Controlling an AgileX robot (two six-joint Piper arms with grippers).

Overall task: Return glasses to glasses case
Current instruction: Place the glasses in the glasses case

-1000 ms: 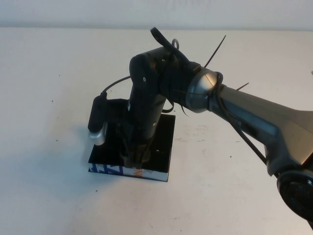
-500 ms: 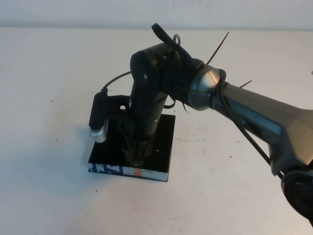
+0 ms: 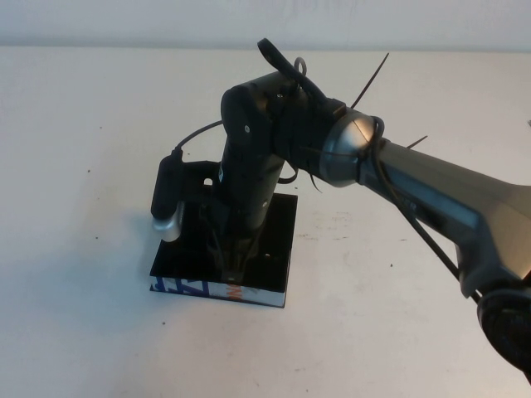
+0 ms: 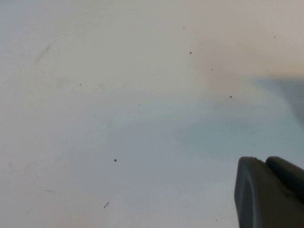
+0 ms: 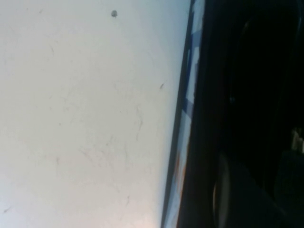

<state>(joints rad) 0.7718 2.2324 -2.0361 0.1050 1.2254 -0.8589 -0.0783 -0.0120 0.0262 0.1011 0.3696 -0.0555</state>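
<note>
The glasses case point(image 3: 275, 240) is a black box lying on the white table, with a white side printed in blue and orange point(image 3: 199, 288) facing me. My right gripper point(image 3: 234, 269) points straight down into the case, near its front edge. In the right wrist view the printed side point(image 5: 186, 95) runs beside the dark inside of the case point(image 5: 247, 85). The glasses are hidden under the arm and in the dark interior. My left gripper point(image 4: 268, 164) is out of the high view and hovers shut and empty over bare table.
The white table point(image 3: 99, 124) is bare all round the case. The right arm point(image 3: 431, 199) reaches in from the right, with cables and zip ties standing up from its wrist. The table's far edge meets a pale wall.
My right gripper has risen slightly inside the case since one second ago, and the arm shifted a little. The gripper has partly closed in the last half second.
</note>
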